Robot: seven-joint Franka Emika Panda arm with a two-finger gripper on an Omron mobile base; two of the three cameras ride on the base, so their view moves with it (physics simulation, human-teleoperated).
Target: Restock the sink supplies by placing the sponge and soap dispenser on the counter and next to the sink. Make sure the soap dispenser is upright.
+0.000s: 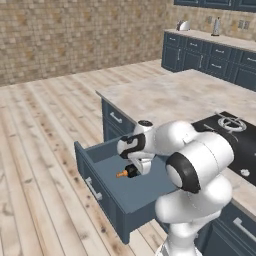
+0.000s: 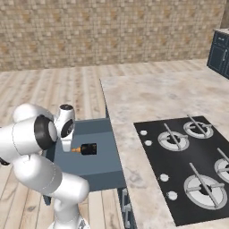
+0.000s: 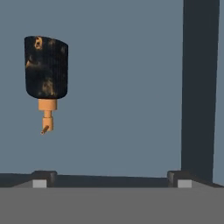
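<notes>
My hand view looks straight down into the open drawer, where one soap dispenser lies on its side on the blue-grey floor, orange pump pointing toward my fingertips. My claw is spread wide and holds nothing. The right base view adds the black gas hob with four burners, set in the marbled worktop. The left base view adds the far counter. In the drawer there is bare floor on every side of the bottle; the dark wall stands well apart from it.
</notes>
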